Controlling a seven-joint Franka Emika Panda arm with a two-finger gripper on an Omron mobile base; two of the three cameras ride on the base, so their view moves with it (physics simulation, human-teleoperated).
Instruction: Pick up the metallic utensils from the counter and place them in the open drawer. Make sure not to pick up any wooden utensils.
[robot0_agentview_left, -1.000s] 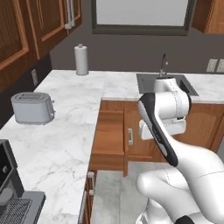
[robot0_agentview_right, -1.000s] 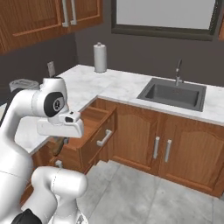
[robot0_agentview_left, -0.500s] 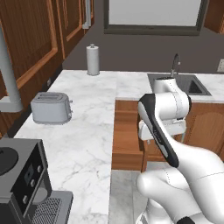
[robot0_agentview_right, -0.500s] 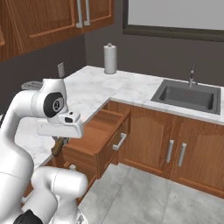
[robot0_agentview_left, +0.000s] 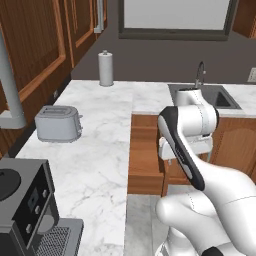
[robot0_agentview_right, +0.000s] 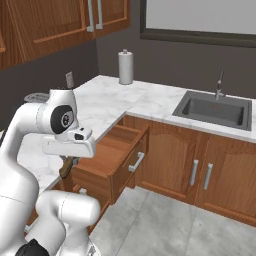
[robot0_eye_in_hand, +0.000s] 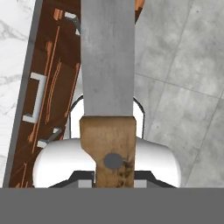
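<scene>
- the gripper (robot0_eye_in_hand: 113, 175) is carrying one of the metallic utensils, the brown-handled utensil (robot0_eye_in_hand: 109, 78); the fingers are closing narrowly on its dark brown handle, which is filling the bottom middle of the hand view; a rivet is showing on the wood
- the flat grey blade is running straight away from the hand, so the long axis is lying across the gripper's own line; handle toward the hand, metal end pointing outward; in the hand view that end is passing over grey floor tiles, so I judge the piece is being held roughly level
- in the right base view a sliver of the brown handle (robot0_agentview_right: 67, 167) is poking out under the hand, just beside the near front corner of the drawer (robot0_agentview_right: 112, 150)
- the drawer is standing pulled out from the wooden base, its flat wood bottom bare as far as I can see; reason for holding by the handle, as I judge it: blade end is staying free to go down into the tray first
- the hand is hovering beside the drawer front rather than over its bottom; transport step, release not yet due
- the counter (robot0_agentview_left: 95, 150) is lying left of the drawer in the left base view; a toaster (robot0_agentview_left: 57, 123) is sitting on it, well apart from the drawer
</scene>
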